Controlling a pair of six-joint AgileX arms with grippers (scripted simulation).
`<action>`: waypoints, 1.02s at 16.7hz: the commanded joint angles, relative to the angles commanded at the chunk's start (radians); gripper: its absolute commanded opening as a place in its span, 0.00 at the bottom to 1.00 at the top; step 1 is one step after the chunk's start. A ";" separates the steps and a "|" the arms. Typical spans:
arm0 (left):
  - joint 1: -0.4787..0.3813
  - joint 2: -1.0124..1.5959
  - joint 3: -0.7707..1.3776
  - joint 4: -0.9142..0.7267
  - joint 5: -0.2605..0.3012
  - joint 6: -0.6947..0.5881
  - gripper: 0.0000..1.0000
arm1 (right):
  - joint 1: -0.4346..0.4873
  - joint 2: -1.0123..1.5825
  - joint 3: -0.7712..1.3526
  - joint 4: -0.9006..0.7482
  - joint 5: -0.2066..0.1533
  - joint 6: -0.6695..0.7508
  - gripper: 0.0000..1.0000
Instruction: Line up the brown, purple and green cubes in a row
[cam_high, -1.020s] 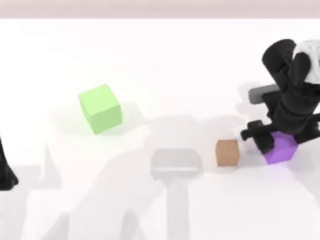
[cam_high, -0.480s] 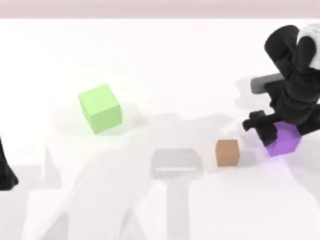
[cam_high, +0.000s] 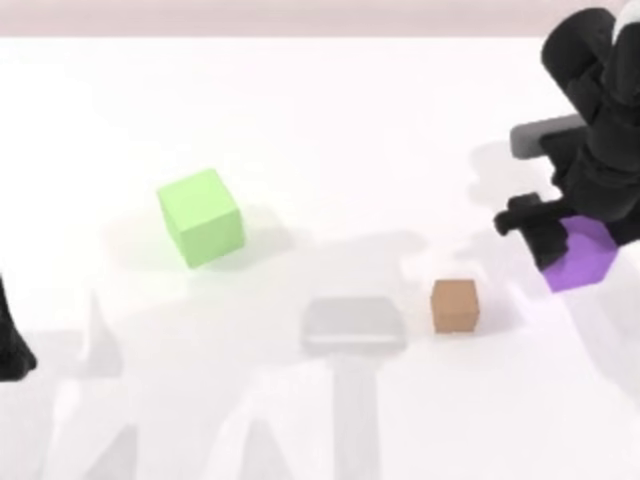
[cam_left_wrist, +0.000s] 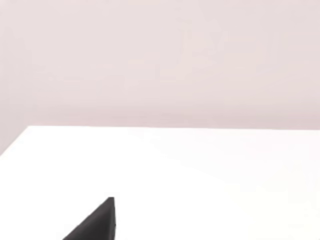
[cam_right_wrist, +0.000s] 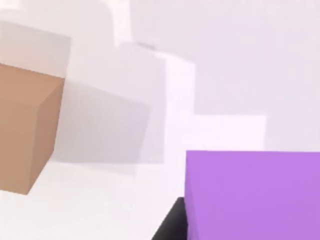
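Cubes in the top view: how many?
3. Green cube left of centre; brown cube right of centre; purple cube far right, partly covered by the right pincer. No others seen.

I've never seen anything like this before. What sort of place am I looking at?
Probably a computer-rendered test bench for robot arms, not a real room. A bare white table holds only three plain cubes: green cube, brown cube, and purple cube, which the right gripper grips. The left arm sits parked at the table's left edge.

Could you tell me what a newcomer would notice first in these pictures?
Probably the right claw at the table's right side, shut on the purple cube. Next, the big green cube alone at the left, and the small brown cube between them, nearer the purple one.
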 joint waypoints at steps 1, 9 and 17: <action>0.000 0.000 0.000 0.000 0.000 0.000 1.00 | -0.005 0.004 -0.002 0.003 0.000 0.002 0.00; 0.000 0.000 0.000 0.000 0.000 0.000 1.00 | 0.181 0.121 0.201 -0.092 0.007 0.297 0.00; 0.000 0.000 0.000 0.000 0.000 0.000 1.00 | 0.417 0.236 0.428 -0.195 0.015 0.666 0.00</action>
